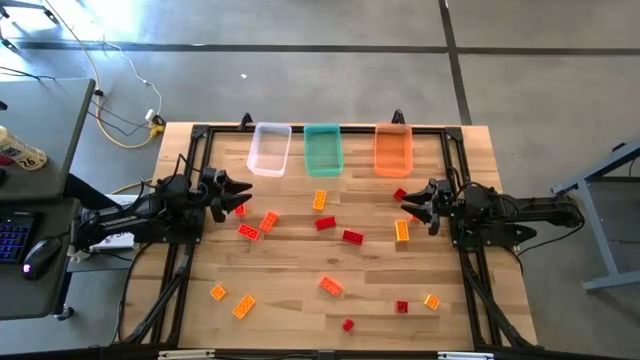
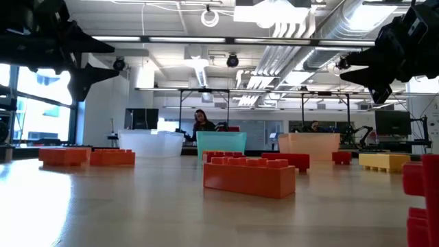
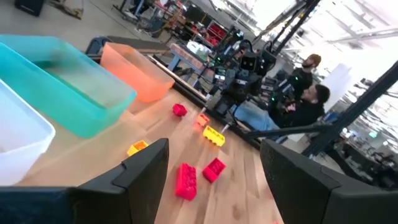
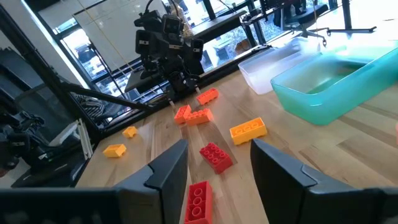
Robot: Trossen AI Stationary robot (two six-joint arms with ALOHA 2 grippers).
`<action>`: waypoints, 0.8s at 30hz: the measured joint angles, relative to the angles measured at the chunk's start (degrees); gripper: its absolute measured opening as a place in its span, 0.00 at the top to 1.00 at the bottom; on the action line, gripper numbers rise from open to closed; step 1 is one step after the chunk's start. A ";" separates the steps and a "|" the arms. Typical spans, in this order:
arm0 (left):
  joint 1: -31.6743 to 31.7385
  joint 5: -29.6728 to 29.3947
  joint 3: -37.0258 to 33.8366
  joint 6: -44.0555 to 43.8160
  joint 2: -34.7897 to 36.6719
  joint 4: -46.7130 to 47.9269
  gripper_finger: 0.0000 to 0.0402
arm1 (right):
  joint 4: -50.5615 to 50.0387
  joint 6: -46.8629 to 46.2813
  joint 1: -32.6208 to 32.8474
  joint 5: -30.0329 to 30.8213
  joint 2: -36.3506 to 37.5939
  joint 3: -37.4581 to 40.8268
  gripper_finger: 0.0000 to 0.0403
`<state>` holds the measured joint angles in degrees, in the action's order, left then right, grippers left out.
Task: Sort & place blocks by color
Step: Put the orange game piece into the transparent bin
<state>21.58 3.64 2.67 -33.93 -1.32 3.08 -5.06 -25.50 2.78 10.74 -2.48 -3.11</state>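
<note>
Blocks (image 1: pixel 330 286) lie scattered over the wooden table (image 1: pixel 290 320), none of them inside a bin; about fifteen show from above, in red, orange and yellow-orange. Three bins stand in a row along the far edge: one clear bin (image 1: pixel 269 148), one teal bin (image 1: pixel 322 149) and one orange bin (image 1: pixel 393 149); all three look empty.

Left end effector (image 1: pixel 240 195) hovers above the table's left side, its arm stretched level and pointing inward; its fingers (image 3: pixel 144 167) stand apart with nothing between them; a red block (image 1: pixel 241 209) sits just beneath its tip and an orange block (image 1: pixel 268 221) lies near.

Right end effector (image 1: pixel 410 202) mirrors it on the right side, also raised clear of the wood and pointing inward; its fingers (image 4: pixel 166 167) are parted and hold nothing; a small red block (image 1: pixel 400 194) lies just beside its tip and a yellow-orange block (image 1: pixel 402 230) rests close by.

Nothing sits between either end effector and the blocks at the table's middle; black frame rails (image 1: pixel 455 160) border both sides. Beyond the table, people sit at desks in the room; a desk with a keyboard (image 1: pixel 12 238) and mouse (image 1: pixel 42 252) stands off the left edge.
</note>
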 joint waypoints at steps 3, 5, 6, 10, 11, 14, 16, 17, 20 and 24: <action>0.00 -0.02 0.00 -0.44 -0.02 -0.08 0.39 | 0.00 0.00 0.00 0.00 0.00 0.00 0.60; 0.00 0.02 0.00 -1.33 -0.02 -0.51 0.39 | 0.00 0.00 0.00 0.00 0.00 0.02 0.60; 0.00 0.04 0.00 -2.05 0.00 -0.96 0.39 | 0.00 0.00 0.00 0.00 0.00 0.02 0.60; 0.00 0.17 0.18 -4.44 -0.02 -5.46 0.39 | 0.00 0.00 -0.01 0.00 0.00 0.01 0.60; 0.00 0.15 0.50 -4.49 -0.02 -6.52 0.39 | 0.02 0.00 -0.02 0.02 0.00 0.00 0.60; 0.00 0.02 2.44 -4.48 -0.02 -7.77 0.39 | 0.00 0.00 0.00 0.00 -0.02 0.00 0.60; 0.00 0.02 4.31 -4.08 -0.04 -7.66 0.39 | 0.00 0.00 -0.01 0.00 -0.01 0.01 0.60; 0.00 0.04 5.37 -3.48 -0.17 -7.66 0.39 | 0.00 0.00 -0.02 0.00 0.00 0.00 0.60; 0.00 0.03 9.08 -0.71 -1.30 -7.44 0.39 | 0.00 0.00 -0.02 0.00 -0.02 0.00 0.60; 0.00 0.21 14.76 5.44 -4.93 -5.21 0.39 | 0.00 0.00 -0.02 0.00 -0.01 0.01 0.60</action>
<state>21.58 3.85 17.43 -28.48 -6.26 -2.13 -5.06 -25.50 2.76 10.74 -2.49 -3.10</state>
